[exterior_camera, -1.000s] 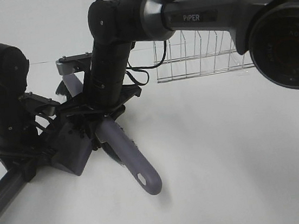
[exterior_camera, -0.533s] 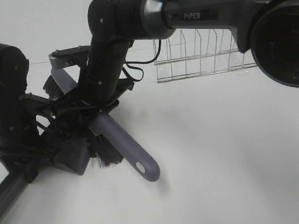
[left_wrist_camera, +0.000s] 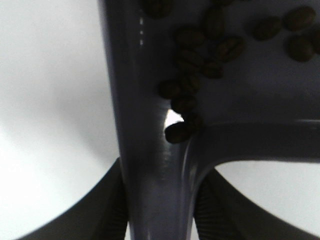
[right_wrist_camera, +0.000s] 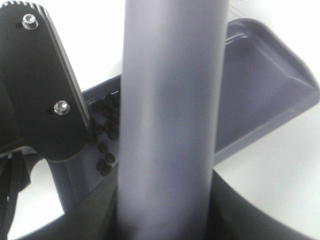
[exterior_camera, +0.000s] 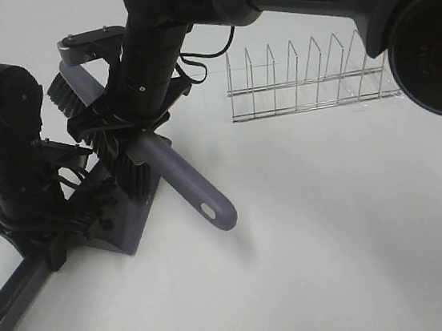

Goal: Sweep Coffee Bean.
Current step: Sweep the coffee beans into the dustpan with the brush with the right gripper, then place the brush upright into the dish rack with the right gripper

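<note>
A grey-purple dustpan (exterior_camera: 136, 218) lies on the white table, its long handle (exterior_camera: 12, 300) running toward the front left. My left gripper (exterior_camera: 41, 244) is shut on that handle (left_wrist_camera: 157, 190). Several coffee beans (left_wrist_camera: 192, 65) lie inside the pan near the handle's root, and also show in the right wrist view (right_wrist_camera: 105, 135). My right gripper (exterior_camera: 133, 136) is shut on the purple brush handle (exterior_camera: 192, 189), which fills the right wrist view (right_wrist_camera: 170, 115). The black bristles (exterior_camera: 128, 167) hang just above the pan's open mouth. No beans show on the table.
A clear wire dish rack (exterior_camera: 308, 82) stands at the back right. The left arm's black column (exterior_camera: 4, 136) rises just left of the pan, close to the brush head. White table (exterior_camera: 336, 248) stretches to the front and right.
My right gripper has lifted the brush and drawn it back and left. The bristles, earlier down at the pan's lip, now hang above the pan. The pan has shifted slightly.
</note>
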